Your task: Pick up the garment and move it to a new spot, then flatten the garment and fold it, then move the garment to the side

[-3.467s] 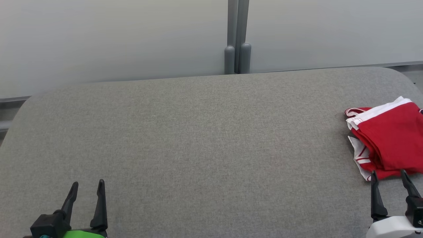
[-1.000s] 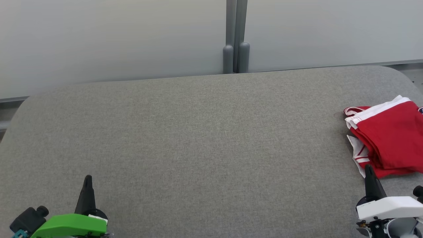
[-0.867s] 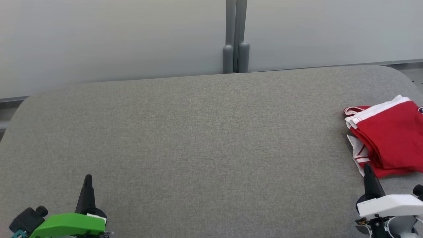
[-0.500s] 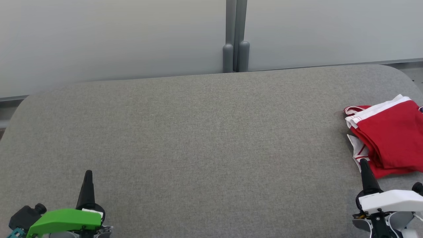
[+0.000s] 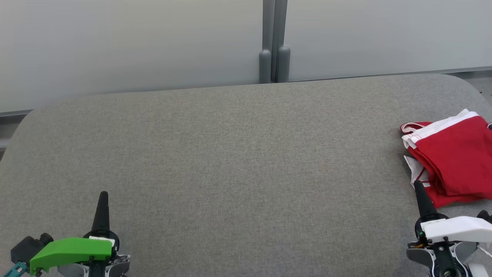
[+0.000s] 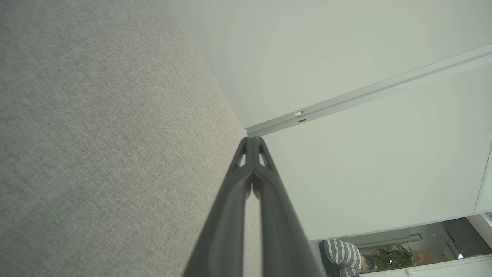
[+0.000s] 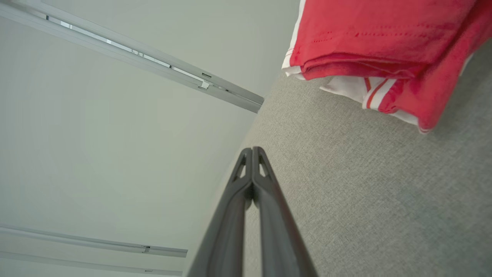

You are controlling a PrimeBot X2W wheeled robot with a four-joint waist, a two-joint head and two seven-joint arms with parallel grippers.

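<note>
The red and white garment (image 5: pixel 455 156) is seen folded into a compact stack at the far right of the grey bench (image 5: pixel 230 154), partly cut off by the edge of the head view. A few seconds ago both hands were held with fingers spread. Now the left hand (image 5: pixel 103 196) and the right hand (image 5: pixel 419 188) are shown closed, fingers pressed together on nothing, and turned onto their sides. The right hand's tip is placed just beside the near left corner of the garment, and in the right wrist view a gap is seen between them. The left hand is kept well apart at the lower left. The garment itself has not been shifted. Folding and the move to the side are therefore judged to be done, and the task to be at or near its end.
</note>
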